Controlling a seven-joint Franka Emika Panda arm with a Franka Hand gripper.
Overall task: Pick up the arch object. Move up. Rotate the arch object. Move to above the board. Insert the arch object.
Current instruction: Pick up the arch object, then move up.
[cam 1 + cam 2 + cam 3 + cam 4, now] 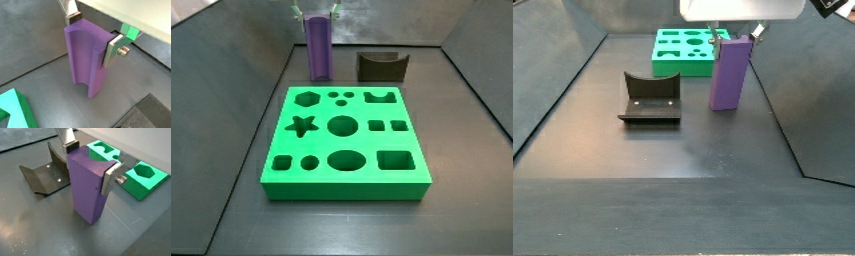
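Note:
The arch object (87, 60) is a tall purple block standing upright with its lower end at the dark floor. I cannot tell whether it still touches the floor. My gripper (91, 36) is shut on its upper end, one silver finger (110, 178) flat against a side and the other at the opposite edge. Both side views show the arch object (319, 50) (731, 72) under the gripper (318, 18) (738, 35). The green board (321, 143) with its shaped holes lies flat a short way from the block, also seen as the board (671, 64) (150, 185).
The dark fixture (651, 98) (381, 65) (43, 173) stands on the floor beside the arch object, a small gap apart. Sloped dark walls (238, 70) enclose the floor on the sides. A corner of the board (17, 107) shows near the block's base.

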